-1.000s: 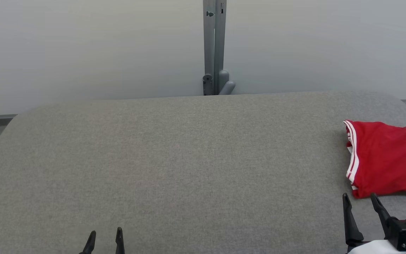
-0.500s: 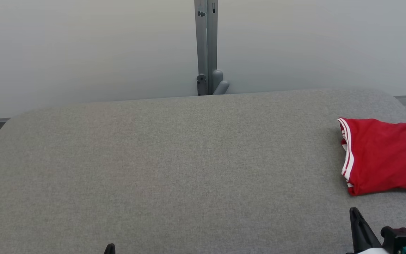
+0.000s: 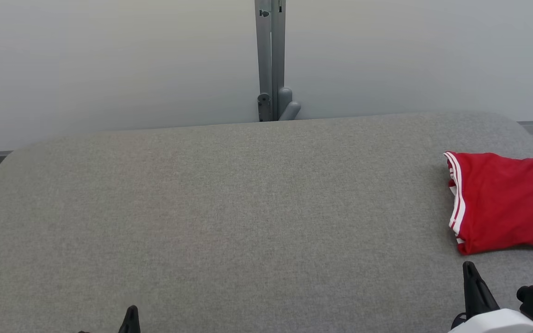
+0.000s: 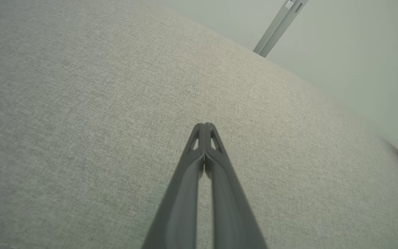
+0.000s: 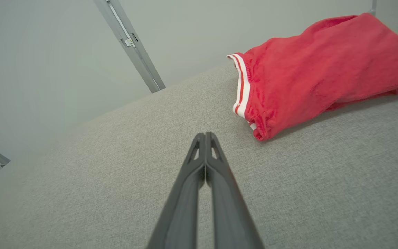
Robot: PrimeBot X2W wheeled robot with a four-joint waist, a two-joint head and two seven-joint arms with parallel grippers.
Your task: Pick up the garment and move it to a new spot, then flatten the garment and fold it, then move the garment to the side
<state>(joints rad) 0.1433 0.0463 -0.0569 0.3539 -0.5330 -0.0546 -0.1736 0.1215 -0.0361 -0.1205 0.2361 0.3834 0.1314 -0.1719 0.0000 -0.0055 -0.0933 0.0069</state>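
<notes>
**A:** What is different now compared with one second ago?

**B:** Both grippers have closed. The left gripper had its two fingers spread. Now they are pressed together and nothing is between them. It is the same for the right gripper: fingers pressed together and empty. In the head view both also sit lower at the bottom edge than before. The camera itself has shifted a little, so I am careful with that part.

**A:** And where is the garment?

**B:** The red garment, with white stripes along one edge, lies as a compact folded bundle at the right end of the grey fabric-covered table. The picture edge cuts off part of it. The right gripper is near it but clearly apart, not touching. The garment itself does not seem to have moved on the table.

**A:** What does this mean for the task?

**B:** I judge that the folding is done and the garment is already put to the side. Closed, empty fingers drawn back from the cloth fit the end of the work, not a new grasp.
</notes>
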